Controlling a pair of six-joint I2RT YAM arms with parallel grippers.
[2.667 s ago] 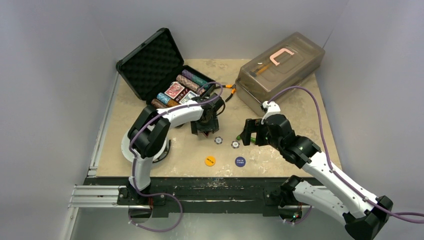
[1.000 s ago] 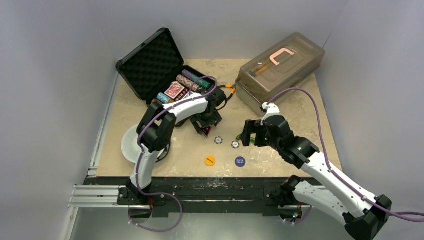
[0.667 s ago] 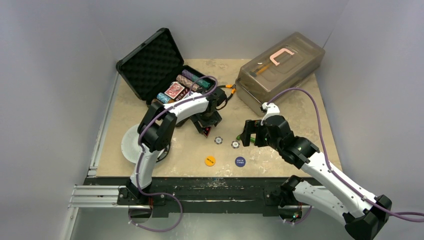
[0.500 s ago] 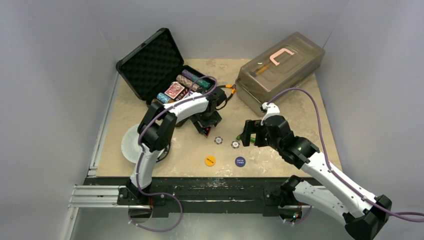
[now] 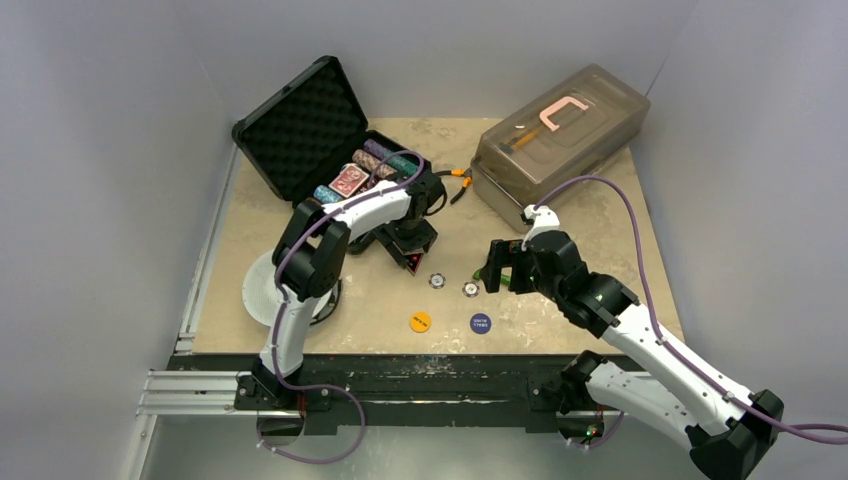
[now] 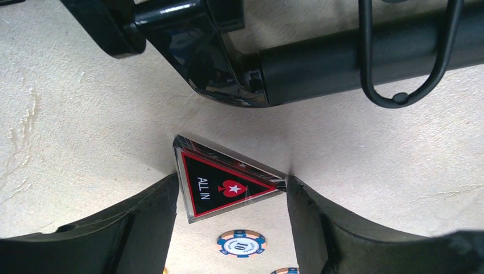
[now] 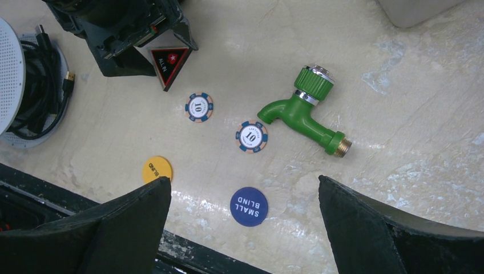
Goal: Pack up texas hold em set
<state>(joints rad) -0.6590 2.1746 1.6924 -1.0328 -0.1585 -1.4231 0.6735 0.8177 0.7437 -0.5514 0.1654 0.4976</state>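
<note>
The black case (image 5: pixel 300 125) lies open at the back left, with rows of chips and a red deck (image 5: pixel 350 180) in its base. In front of the case my left gripper (image 5: pixel 411 255) points down. Its fingers (image 6: pixel 154 211) touch both sides of the black "ALL IN" triangle marker (image 6: pixel 220 185), and it is closing on it. Two "10" chips (image 7: pixel 199 107) (image 7: pixel 251 136), a yellow button (image 7: pixel 156 169) and a blue "SMALL BLIND" button (image 7: pixel 249 206) lie on the table. My right gripper (image 7: pixel 242 181) hangs open above the green faucet and holds nothing.
A green toy faucet (image 7: pixel 302 111) lies just right of the chips. A large translucent grey box (image 5: pixel 560 140) stands at the back right, with orange-handled pliers (image 5: pixel 458 178) beside it. A white round disc with cables (image 7: pixel 11 85) sits by the left arm's base.
My left gripper's jaws have narrowed onto the triangle marker, and the left arm has shifted slightly towards the case. The right arm has not moved.
</note>
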